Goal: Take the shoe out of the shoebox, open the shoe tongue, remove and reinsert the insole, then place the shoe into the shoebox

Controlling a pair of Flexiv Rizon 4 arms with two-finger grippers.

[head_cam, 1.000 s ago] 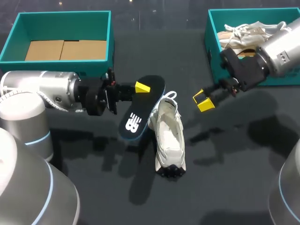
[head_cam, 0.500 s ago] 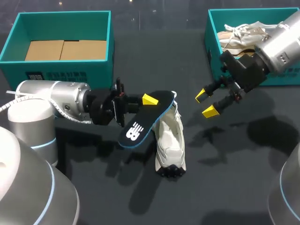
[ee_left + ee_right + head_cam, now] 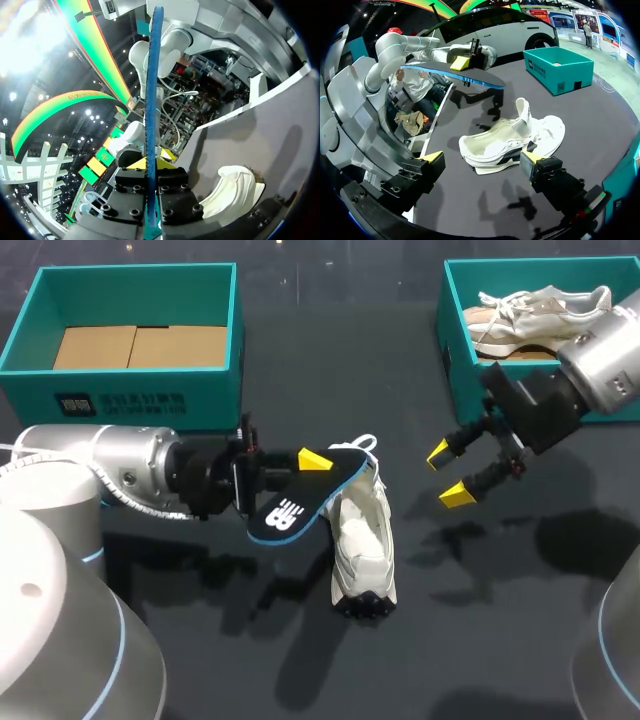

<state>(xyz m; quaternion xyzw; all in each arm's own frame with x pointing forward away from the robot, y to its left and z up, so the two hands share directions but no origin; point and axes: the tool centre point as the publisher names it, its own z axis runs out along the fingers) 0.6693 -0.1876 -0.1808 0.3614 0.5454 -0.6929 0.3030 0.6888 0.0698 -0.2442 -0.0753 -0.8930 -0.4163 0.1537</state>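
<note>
One thin flat insole, one white shoe.

We count one white shoe and place everything else by it. One dark insole is held up just left of it. Two teal boxes stand beyond it. The left box holds two cardboard flaps. The right box holds beige footwear, and we cannot tell whether that is one shoe or two. Two grippers flank the shoe: our left gripper and our right gripper.
</note>
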